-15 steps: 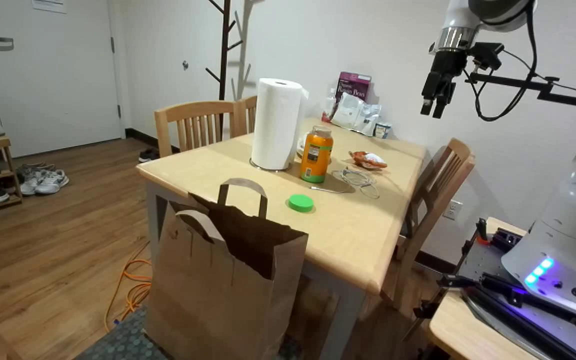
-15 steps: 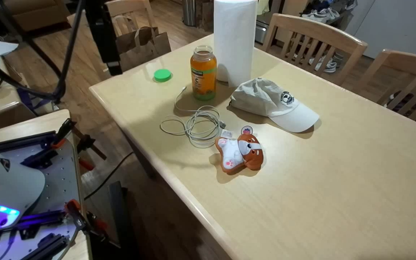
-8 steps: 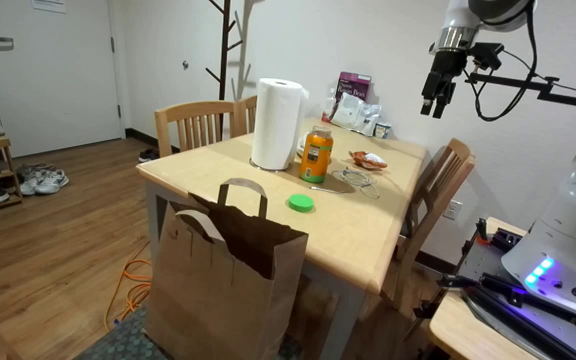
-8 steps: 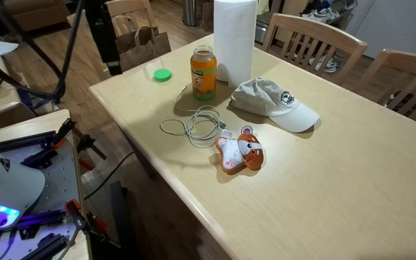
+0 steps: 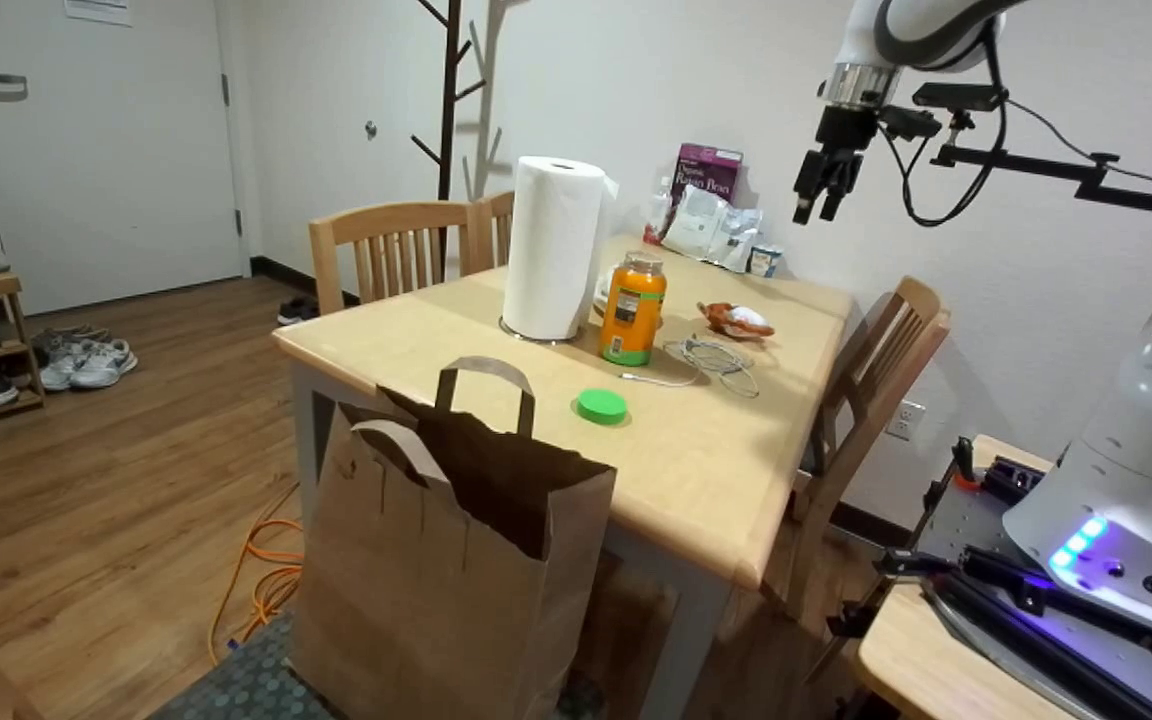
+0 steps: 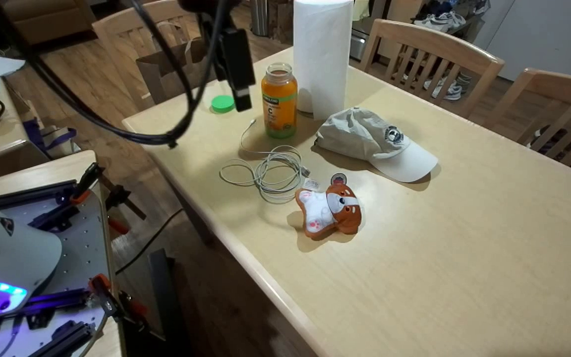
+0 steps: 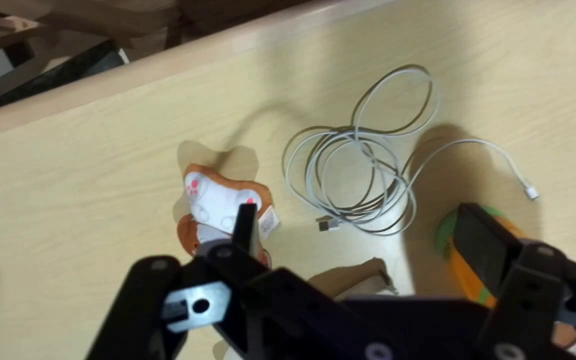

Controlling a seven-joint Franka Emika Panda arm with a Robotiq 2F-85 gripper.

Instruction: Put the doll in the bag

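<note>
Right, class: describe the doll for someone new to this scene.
On the pale table, find the coiled cable. The doll lies beside it, a brown and white puppy; unlike the cable or nearby cap, it has a face and pink paw marks.

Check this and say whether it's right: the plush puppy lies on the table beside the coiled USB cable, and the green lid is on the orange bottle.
Not quite: both exterior views show the green lid lying on the table, apart from the orange bottle, which stands uncapped. The plush puppy does lie on the table beside the coiled USB cable.
</note>
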